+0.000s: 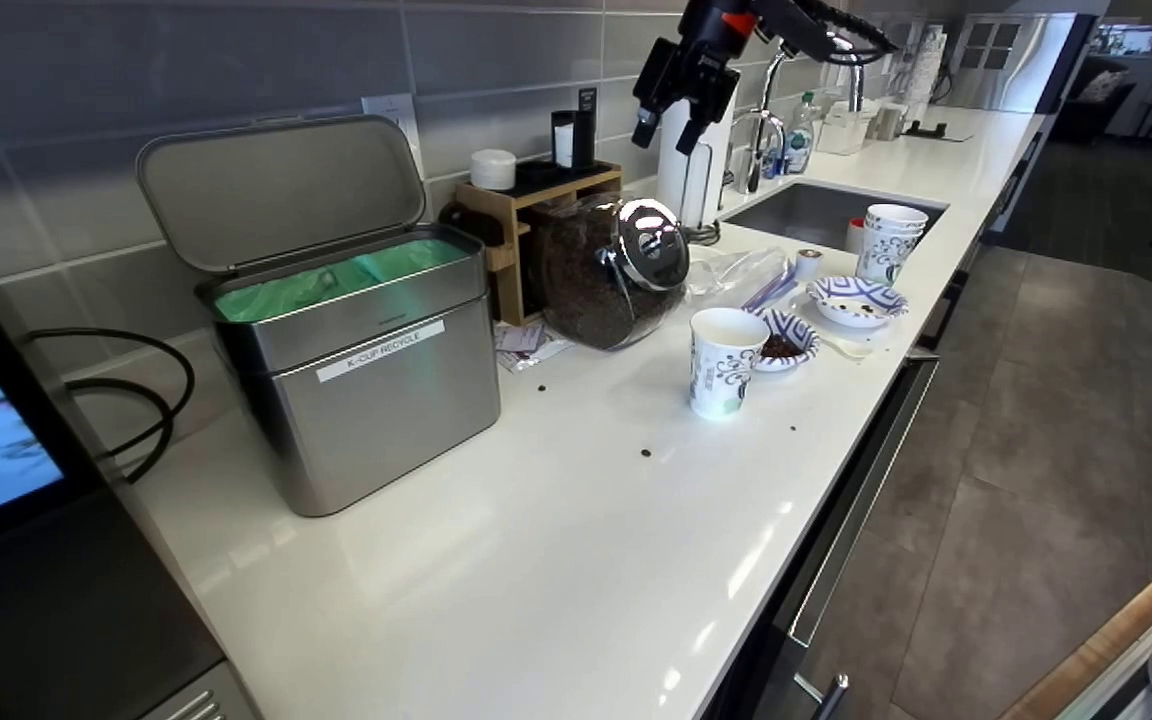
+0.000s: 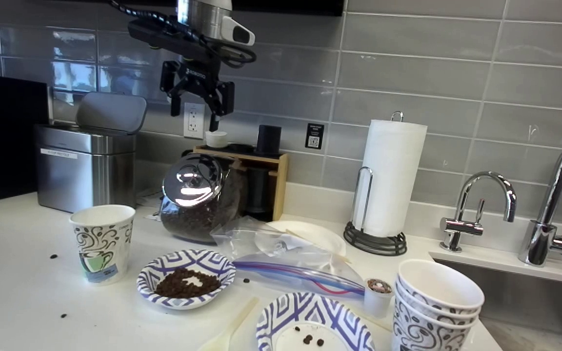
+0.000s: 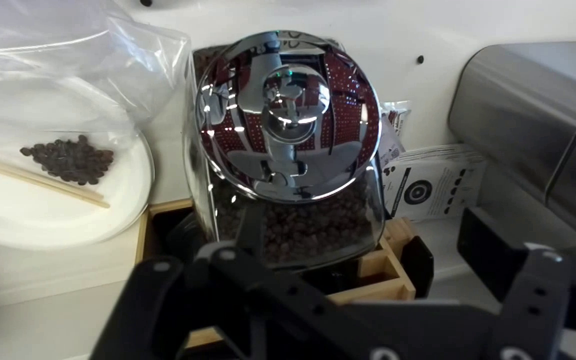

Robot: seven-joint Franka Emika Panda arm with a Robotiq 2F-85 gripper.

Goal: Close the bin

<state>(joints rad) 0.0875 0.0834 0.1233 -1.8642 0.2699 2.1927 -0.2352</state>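
Note:
The bin (image 1: 396, 390) is a brushed steel box with a green liner (image 1: 346, 275). Its flat metal lid (image 1: 286, 190) stands up, tilted back toward the tiled wall. It also shows in an exterior view at the far left (image 2: 86, 170), lid raised (image 2: 111, 112). In the wrist view only part of its body (image 3: 523, 110) shows at the right edge; the lid is mostly out of view. My gripper (image 2: 194, 115) is open and empty, above the coffee bean jar and to the sink side of the bin. It shows in an exterior view (image 1: 668, 134) and wrist view (image 3: 368, 235).
The glass jar with a chrome lid (image 3: 288, 120) leans beside the wooden organizer (image 2: 281, 187), which carries a white cup (image 2: 216, 139) and dark canister (image 2: 268, 140). A paper cup (image 1: 721, 365), bowls (image 2: 188, 280), plastic bag (image 2: 281, 248) and towel roll (image 2: 391, 180) stand nearby.

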